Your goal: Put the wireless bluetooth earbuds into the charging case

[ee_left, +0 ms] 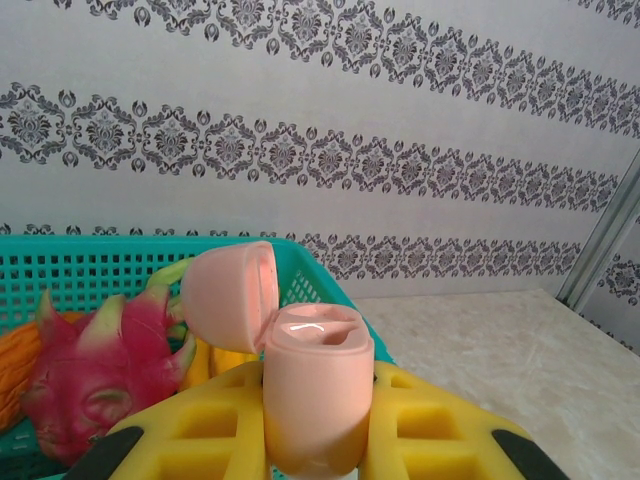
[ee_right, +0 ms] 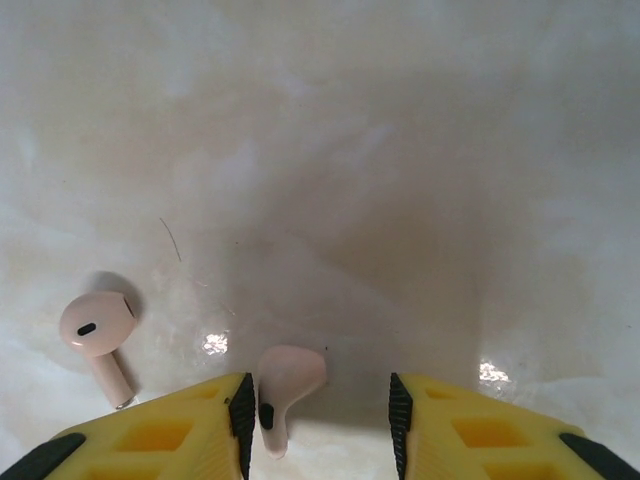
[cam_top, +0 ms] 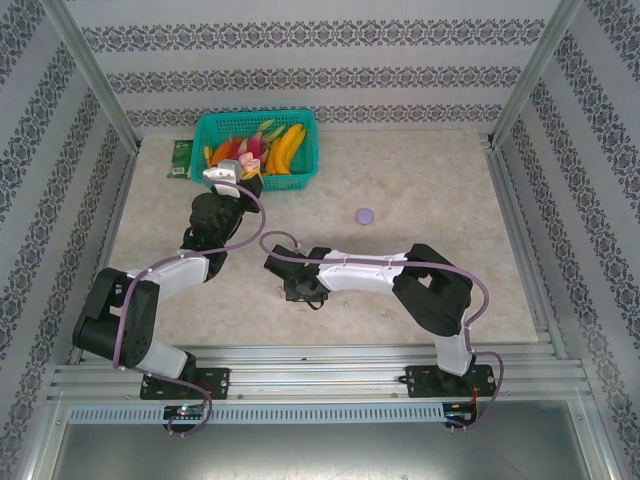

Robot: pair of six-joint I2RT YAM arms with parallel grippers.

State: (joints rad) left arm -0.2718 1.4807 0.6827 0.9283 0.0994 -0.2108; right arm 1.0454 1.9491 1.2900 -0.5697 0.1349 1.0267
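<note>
Nearest to us, the right tool (ee_right: 320, 425) points down at the counter (ee_right: 400, 150), its yellow fingers (ee_right: 170, 435) spread apart. Between them lies a pale pink earbud (ee_right: 287, 385) on the counter, stem toward the wrist. It sits right against the finger on the picture's left, with a clear gap to the other finger. Nothing is pinched here. A second earbud (ee_right: 96, 335), also pale pink, lies just off to the left, outside the fingers, apart from the first.

From above we see that right tool (cam_top: 300, 290) low over the counter's middle, near the arm bases.

Further out, the left tool (ee_left: 318, 445) is lifted and pressed together on the charging case (ee_left: 318, 385), a pale pink case held upright between the yellow fingers. Its lid (ee_left: 228, 292) is flipped open and tilted back to the left. Nothing sits inside.

From overhead, the left tool (cam_top: 228, 183) hovers at the near edge of the teal basket (cam_top: 305, 180). Behind the case we spot a dragon fruit (ee_left: 100, 370) in that basket, and bananas (cam_top: 287, 148) from overhead.

Off to the right, well apart from both tools, a small purple disc (cam_top: 364, 215) lies on the counter. The patterned wall (ee_left: 400, 100) closes the back.
</note>
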